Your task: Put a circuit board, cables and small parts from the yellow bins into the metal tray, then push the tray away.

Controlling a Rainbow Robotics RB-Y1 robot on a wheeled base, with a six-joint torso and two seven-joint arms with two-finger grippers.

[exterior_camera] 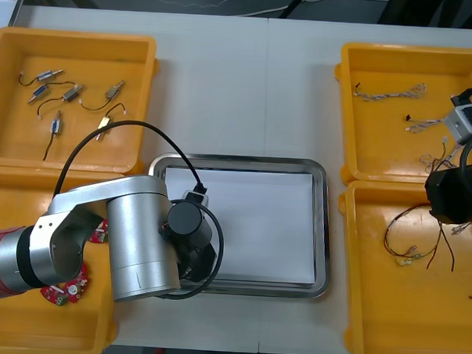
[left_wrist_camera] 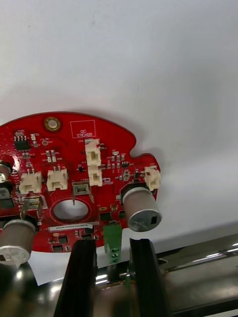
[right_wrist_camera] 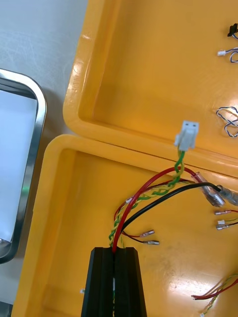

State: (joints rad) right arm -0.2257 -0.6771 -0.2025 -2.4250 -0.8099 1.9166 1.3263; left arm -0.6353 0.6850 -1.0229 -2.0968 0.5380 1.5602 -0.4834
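Observation:
A round red circuit board (left_wrist_camera: 74, 148) lies over the white inside of the metal tray (exterior_camera: 321, 228), its near edge by the shiny rim (left_wrist_camera: 198, 257). My left gripper (left_wrist_camera: 113, 257) is at the tray's near left corner (exterior_camera: 195, 261), fingers apart by a small gap with the board's green connector between them. My right gripper (right_wrist_camera: 116, 277) hangs over the near right yellow bin (exterior_camera: 356, 308), shut on a bundle of cables (right_wrist_camera: 148, 190): red, black and a twisted green and yellow one ending in a white plug (right_wrist_camera: 187, 134). In the front view this gripper (exterior_camera: 453, 204) is at the right edge.
More red circuit boards (exterior_camera: 66, 291) lie in the near left bin, under my left arm. Small metal parts (exterior_camera: 71, 95) with black wires fill the far left bin. The far right bin (exterior_camera: 380, 113) holds twisted cables (exterior_camera: 388, 93). Loose red and yellow cables (exterior_camera: 414, 232) lie in the near right bin.

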